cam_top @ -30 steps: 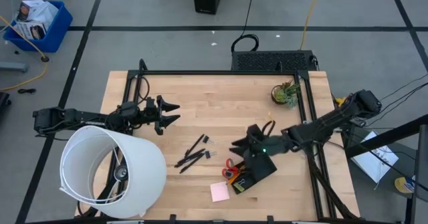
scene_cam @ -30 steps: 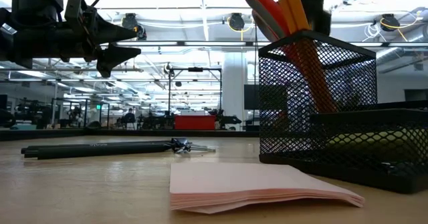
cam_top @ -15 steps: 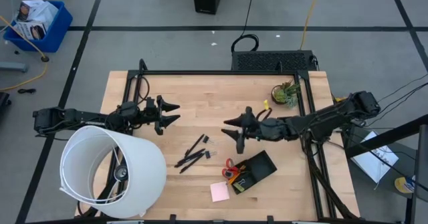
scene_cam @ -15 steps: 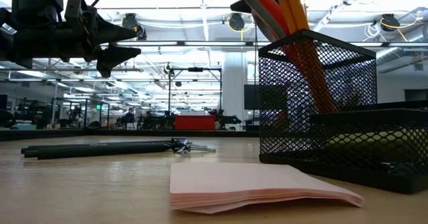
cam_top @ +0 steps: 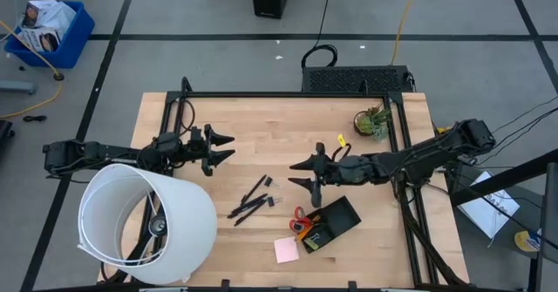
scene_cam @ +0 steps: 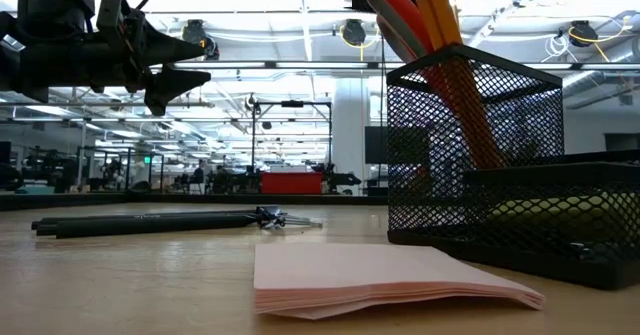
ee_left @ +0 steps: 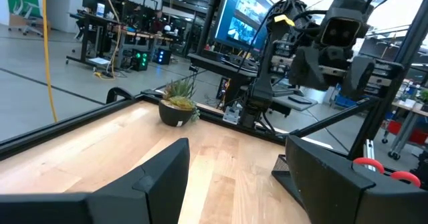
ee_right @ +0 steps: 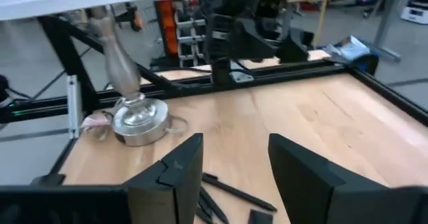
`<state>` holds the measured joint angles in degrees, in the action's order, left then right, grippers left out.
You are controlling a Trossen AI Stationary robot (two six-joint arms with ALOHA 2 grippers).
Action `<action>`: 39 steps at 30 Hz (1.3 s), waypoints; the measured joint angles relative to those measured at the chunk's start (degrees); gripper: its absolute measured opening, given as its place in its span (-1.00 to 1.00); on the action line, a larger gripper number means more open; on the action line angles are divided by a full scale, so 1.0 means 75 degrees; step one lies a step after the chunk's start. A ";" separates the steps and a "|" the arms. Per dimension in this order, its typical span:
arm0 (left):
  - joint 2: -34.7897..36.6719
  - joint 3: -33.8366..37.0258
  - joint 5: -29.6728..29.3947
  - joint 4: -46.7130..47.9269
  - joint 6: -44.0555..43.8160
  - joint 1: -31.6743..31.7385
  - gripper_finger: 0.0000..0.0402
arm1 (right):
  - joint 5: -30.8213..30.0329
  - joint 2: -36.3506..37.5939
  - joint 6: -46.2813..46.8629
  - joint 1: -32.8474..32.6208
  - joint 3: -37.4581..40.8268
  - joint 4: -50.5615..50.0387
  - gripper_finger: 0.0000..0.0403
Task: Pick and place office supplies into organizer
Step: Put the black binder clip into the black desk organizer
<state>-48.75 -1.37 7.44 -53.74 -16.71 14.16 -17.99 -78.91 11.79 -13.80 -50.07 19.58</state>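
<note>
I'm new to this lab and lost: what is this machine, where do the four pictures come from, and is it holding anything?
Two dark robot arms work at a wooden table. One picture looks straight down, one sits at table level, and one rides on each wrist. The left gripper waits open near the white lampshade. The right gripper hangs open and empty above the black pens. The black organizer already holds red scissors and a pencil; the pink pad lies beside it. A small plant stands at the far edge.

The table (cam_top: 288, 126) was pale, smooth wood. The organizer (scene_cam: 470, 155) was black wire mesh. The sticky-note pad (scene_cam: 380, 277) was matt pink paper.
</note>
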 joint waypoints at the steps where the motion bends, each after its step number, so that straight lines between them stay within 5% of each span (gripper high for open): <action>1: 0.0002 0.0000 0.0000 0.0000 0.0000 0.0002 0.26 | 0.0010 -0.0091 0.0159 0.0077 -0.0002 0.0010 -0.18; 9: 0.0002 0.0002 0.0000 0.0004 0.0000 0.0002 0.26 | -0.0776 -0.1497 0.1819 0.0733 0.0009 0.0764 -0.21; 18: 0.0000 0.0001 0.0000 0.0003 0.0001 0.0002 0.26 | 0.0149 -0.2911 0.1483 0.0942 -0.0443 0.0441 -0.20; 28: 0.0001 0.0001 0.0000 -0.0002 0.0001 0.0002 0.26 | 0.0631 -0.3813 0.2253 0.0985 -0.1984 -0.2195 -0.20; 39: 0.0000 0.0000 0.0001 0.0009 0.0000 0.0002 0.26 | 0.0974 -0.4575 0.2333 0.1035 -0.2810 -0.2210 -0.03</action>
<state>-48.75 -1.37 7.45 -53.67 -16.71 14.17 -10.69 -113.22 29.29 -6.04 -71.15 3.01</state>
